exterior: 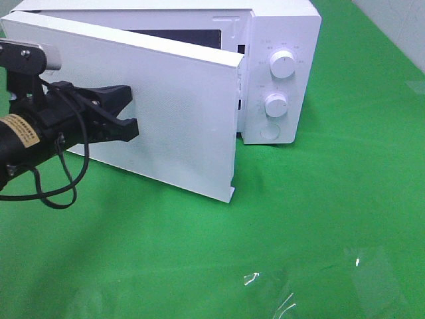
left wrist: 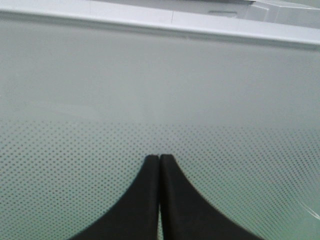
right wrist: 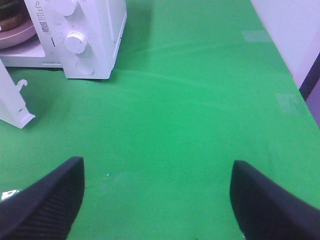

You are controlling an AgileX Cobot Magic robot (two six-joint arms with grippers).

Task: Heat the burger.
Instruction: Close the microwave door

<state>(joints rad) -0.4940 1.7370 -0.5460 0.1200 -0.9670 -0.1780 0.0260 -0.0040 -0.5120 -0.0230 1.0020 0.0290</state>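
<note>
Ahead of the right hand point(right wrist: 157, 165), whose fingers run off the picture's edge, only a dark brown sliver of the burger point(right wrist: 11, 17) and part of the pink plate point(right wrist: 20, 36) under it show inside the microwave point(right wrist: 97, 30) before the frame cuts them off. In the high view the door point(exterior: 179, 113) just ahead of the left hand point(exterior: 133, 109) hides most of the cavity, and the print around the knobs point(exterior: 283, 65) is too small to read.

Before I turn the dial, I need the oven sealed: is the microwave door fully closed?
No, the door stands swung out at an angle from the microwave, its free edge clear of the control panel.
</note>
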